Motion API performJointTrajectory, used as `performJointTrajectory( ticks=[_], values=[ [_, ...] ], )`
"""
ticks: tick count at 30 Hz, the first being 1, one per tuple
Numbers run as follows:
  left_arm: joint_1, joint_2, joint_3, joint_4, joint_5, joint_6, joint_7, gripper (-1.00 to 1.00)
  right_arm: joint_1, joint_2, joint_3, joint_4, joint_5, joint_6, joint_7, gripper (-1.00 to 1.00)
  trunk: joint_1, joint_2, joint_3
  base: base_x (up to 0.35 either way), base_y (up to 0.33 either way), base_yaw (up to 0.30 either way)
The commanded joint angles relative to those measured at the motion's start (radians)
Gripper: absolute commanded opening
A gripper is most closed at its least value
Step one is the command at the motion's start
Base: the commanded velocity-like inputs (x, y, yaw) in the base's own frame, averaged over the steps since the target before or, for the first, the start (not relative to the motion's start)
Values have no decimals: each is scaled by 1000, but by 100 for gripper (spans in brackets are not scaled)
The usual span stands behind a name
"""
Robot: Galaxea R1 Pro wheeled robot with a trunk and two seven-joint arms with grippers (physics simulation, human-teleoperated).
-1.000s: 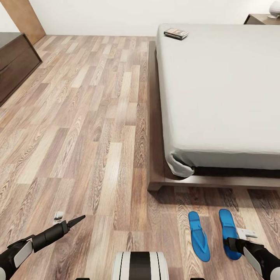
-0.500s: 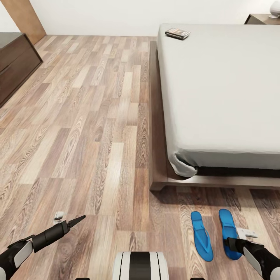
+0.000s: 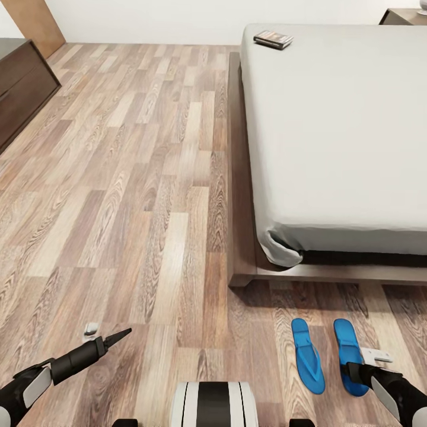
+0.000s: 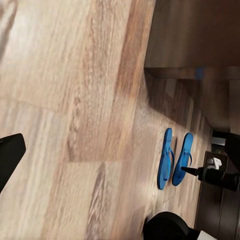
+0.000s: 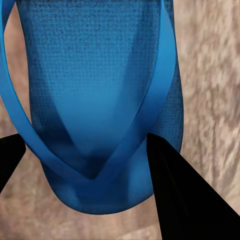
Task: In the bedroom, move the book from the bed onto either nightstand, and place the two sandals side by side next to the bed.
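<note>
The view has shifted slightly: right claw (image 5: 85, 165) holding one sandal (image 5: 97, 100), left claw's (image 3: 115, 338) state unclear.

Grainy matt wood-plank floor (image 3: 130, 196), smooth pale cloth mattress (image 3: 338, 130), and textured blue rubbery sandals (image 3: 308, 354)

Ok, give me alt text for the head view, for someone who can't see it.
One blue sandal lies on the wood floor just past the foot of a grey bed, with the right gripper holding the other to its right. A book lies at the mattress's far corner. The left gripper hangs above bare floor, and a dark cabinet stands at far left.
</note>
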Motion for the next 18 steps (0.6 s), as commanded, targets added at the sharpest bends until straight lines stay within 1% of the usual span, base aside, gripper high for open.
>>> performJointTrajectory(
  ticks=[1,4,9,18],
  values=[
    [0,1,-7,0,10,10,-2,100,0,-1,9,-2,-11,5,-3,-100,0,0,-1,0,0,0],
    [0,1,-7,0,10,10,-2,100,0,-1,9,-2,-11,5,-3,-100,0,0,-1,0,23,0],
    [0,1,-7,0,11,10,-2,100,0,-1,9,-2,-11,5,-3,-100,0,0,-1,0,137,0],
    [0,1,-7,0,11,10,-2,100,0,-1,9,-2,-11,5,-3,-100,0,0,-1,0,9,0]
  ],
)
